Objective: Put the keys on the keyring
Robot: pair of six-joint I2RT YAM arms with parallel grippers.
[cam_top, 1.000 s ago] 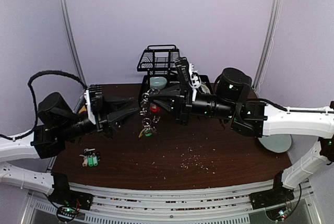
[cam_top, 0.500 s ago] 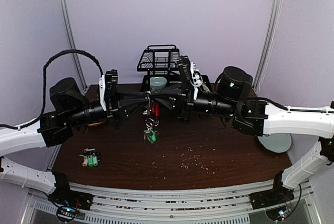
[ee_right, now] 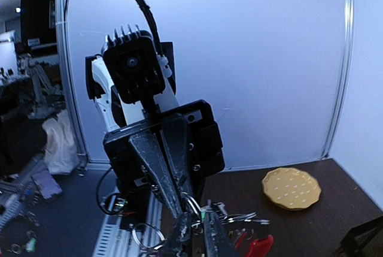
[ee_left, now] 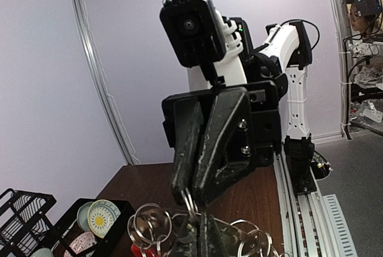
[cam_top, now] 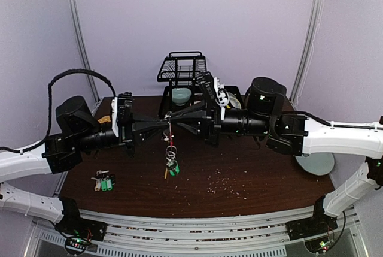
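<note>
The left arm (cam_top: 21,164) and right arm (cam_top: 341,136) wear white shells over black joint housings. A ribbed black cable (cam_top: 75,72) loops from the left one. Their black wedge fingers (ee_left: 222,143) are scuffed and carry small silver screws (ee_left: 241,149).

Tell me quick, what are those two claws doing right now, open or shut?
Left gripper: shut on the keyring.
Right gripper: shut on the same keyring.

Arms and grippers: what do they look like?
Left arm and right arm: white link shells, black joint housings. Left gripper and right gripper: black, two tapered fingers, black camera block above. Black corrugated cable loops off the left arm. Green light on the right arm.
</note>
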